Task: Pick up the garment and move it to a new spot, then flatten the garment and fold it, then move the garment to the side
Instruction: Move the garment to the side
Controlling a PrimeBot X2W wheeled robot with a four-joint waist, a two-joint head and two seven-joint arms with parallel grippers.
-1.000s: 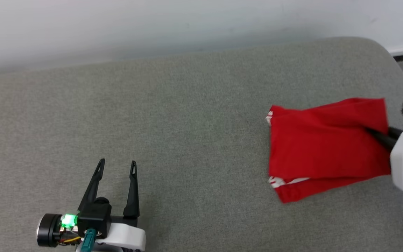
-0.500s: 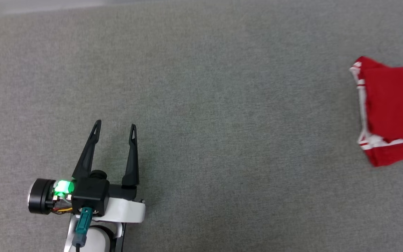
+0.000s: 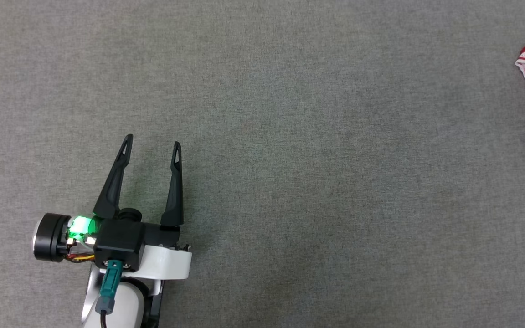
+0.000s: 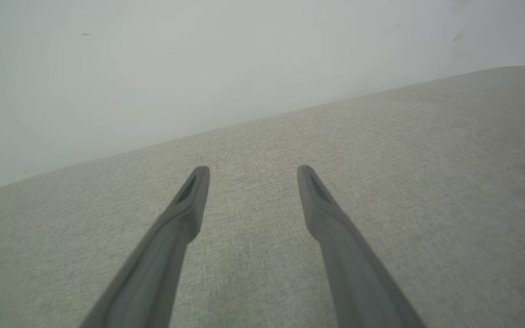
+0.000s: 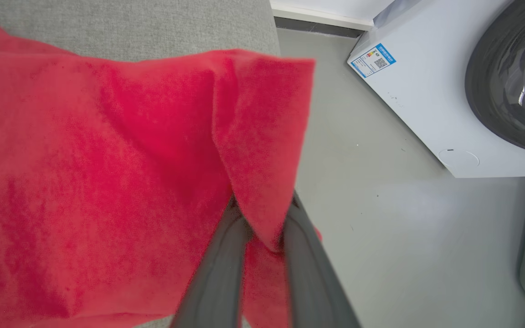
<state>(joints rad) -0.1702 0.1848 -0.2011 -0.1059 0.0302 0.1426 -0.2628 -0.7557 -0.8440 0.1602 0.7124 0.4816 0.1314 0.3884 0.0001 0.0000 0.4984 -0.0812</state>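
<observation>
Right wrist view: our right tool [image 5: 265, 214] pinched only a thin fold of the garment [image 5: 107, 159], floor [image 5: 381, 228] just beyond; we feared a slip. Left tool [image 3: 151, 145] gaped wide.

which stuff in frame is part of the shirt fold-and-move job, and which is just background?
Job:
- red shirt, pinched in the right gripper
- left gripper, open, empty
- grey cushion under the shirt

Just around:
- washing machine
- floor
- wall

Soft, even light, faint shadows; garment [image 5: 107, 159] blurred near the right wrist lens.
</observation>
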